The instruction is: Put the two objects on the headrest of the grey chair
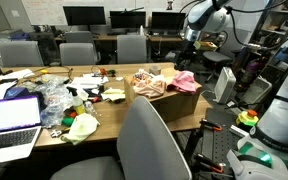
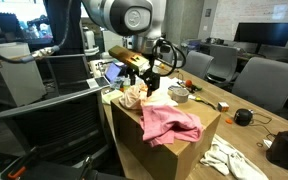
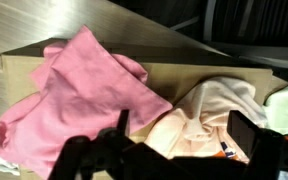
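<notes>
0/2 done: pink cloth (image 3: pixel 74 95) + patterned cloth (image 3: pixel 209 125) sat on box (image 3: pixel 174 75), mid-frame. Over them gripper (image 3: pixel 179 140) was empty, fingers wide. Lower-center grey chair (image 1: pixel 149 135) headrest was bare.

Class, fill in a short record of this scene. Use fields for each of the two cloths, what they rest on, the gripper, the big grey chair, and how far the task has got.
pink cloth: plain pink soft cloth, crumpled on the box top
patterned cloth: orange, pink and white patterned cloth, beside the pink one
support: brown cardboard box on the table
gripper: black Robotiq gripper, jaws open, above both cloths, holding nothing
chair: large grey fabric office chair, headrest bare
progress: neither cloth on the chair yet
</notes>
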Robot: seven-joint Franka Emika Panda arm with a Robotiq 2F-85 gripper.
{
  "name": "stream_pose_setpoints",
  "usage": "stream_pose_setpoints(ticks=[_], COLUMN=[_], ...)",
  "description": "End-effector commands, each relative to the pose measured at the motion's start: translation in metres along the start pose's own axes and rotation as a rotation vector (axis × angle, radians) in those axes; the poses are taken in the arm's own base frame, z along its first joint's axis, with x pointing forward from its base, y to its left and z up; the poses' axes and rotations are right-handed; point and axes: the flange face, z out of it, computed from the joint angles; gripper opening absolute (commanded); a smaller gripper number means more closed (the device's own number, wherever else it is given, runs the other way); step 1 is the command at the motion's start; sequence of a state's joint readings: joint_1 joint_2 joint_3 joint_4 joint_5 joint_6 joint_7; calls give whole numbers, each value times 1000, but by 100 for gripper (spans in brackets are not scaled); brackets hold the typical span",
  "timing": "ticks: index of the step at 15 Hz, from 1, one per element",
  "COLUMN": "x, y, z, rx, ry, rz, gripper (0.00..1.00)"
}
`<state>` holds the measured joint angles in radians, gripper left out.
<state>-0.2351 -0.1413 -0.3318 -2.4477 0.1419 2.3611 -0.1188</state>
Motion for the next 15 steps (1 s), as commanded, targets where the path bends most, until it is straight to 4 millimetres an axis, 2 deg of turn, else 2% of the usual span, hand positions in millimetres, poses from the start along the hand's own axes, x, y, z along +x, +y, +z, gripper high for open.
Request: stream_pose_setpoints(ticks=[1, 9, 15], x=[17, 21, 29], y=[15, 67, 79], z=[6, 35, 60], rx=[-49, -9, 38], ry=[5, -54, -78], rz=[94, 258, 344], gripper=[100, 100, 100])
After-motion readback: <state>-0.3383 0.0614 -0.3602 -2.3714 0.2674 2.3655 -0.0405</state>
